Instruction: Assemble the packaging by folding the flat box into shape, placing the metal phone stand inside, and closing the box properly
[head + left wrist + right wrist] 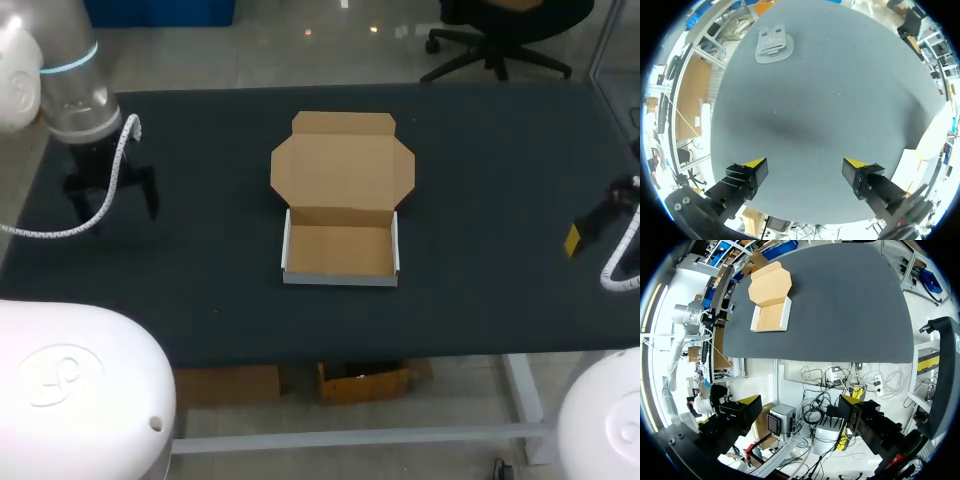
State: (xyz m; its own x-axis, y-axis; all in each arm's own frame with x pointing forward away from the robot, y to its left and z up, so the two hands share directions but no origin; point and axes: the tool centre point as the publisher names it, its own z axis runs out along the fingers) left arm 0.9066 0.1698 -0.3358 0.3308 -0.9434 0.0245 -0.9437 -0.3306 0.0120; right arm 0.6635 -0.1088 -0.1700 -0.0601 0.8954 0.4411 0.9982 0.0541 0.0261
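box (340, 250) lid-up mid table (200, 280), metal phone stand (772, 44) well ahead of left gripper (805, 164), spread wide, empty, right gripper (801, 400) released too, past the table edge

We see the box (341, 180) as plain kraft brown inside, with the outer faces of its tray walls white. Our table (200, 260) is a dark charcoal, without pattern. The metal phone stand (772, 44) is pale silver-grey. Our left gripper (805, 164) and right gripper (800, 401) are black with bright yellow tips.
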